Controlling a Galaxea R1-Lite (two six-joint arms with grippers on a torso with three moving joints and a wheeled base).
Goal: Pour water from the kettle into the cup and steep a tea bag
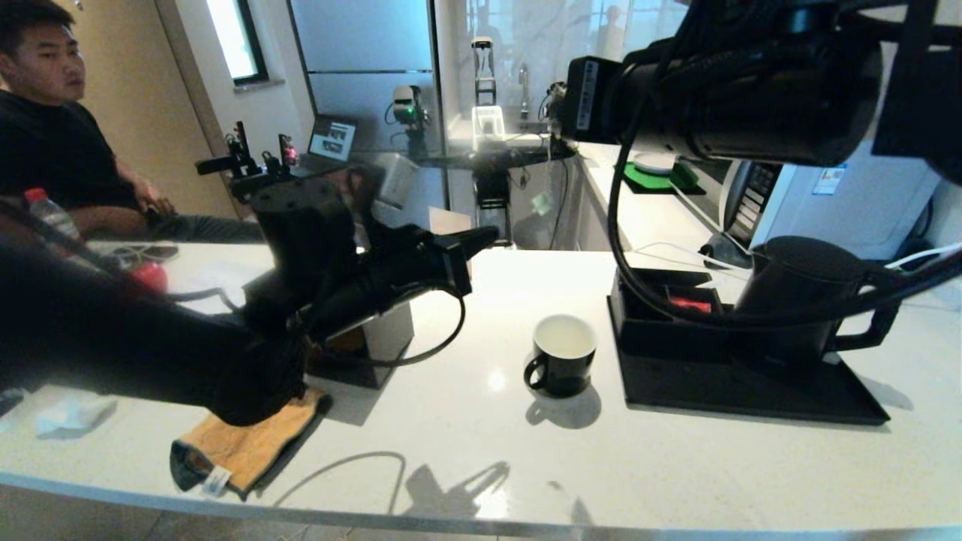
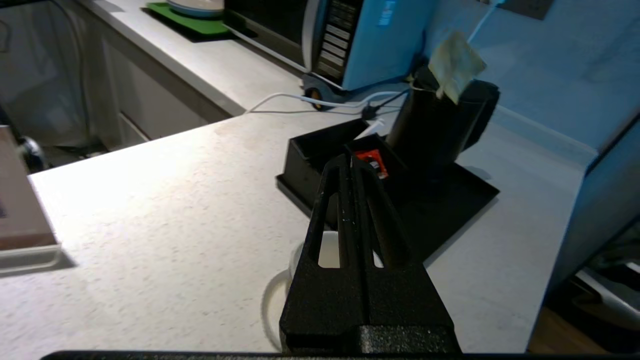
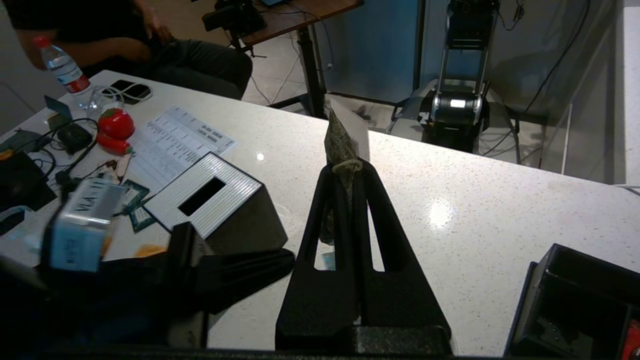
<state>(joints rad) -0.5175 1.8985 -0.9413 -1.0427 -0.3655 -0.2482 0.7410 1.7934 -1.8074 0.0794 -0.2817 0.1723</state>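
Observation:
The glossy black cup (image 1: 564, 353) with a white inside stands mid-table; I cannot tell whether water is in it. To its right the tall black kettle (image 1: 797, 300) rests on a black tray (image 1: 751, 398). My right arm (image 1: 751, 90) reaches in high from the upper right. Its gripper (image 3: 345, 167) is shut on the pale tea bag (image 3: 342, 137), which sticks out past the fingertips. That tea bag (image 2: 455, 65) also shows above the kettle (image 2: 430, 135). My left gripper (image 1: 485, 237) is shut and empty. It hovers to the left of the cup (image 2: 327, 250), left gripper (image 2: 352, 160) pointing toward the tray.
A black box (image 1: 688, 304) on the tray holds a red packet (image 2: 372, 160). A black tissue box (image 3: 210, 200) stands left of centre, an orange cloth (image 1: 240, 443) near the front edge. A person (image 1: 45, 113) sits far left beside papers and a bottle (image 3: 62, 67).

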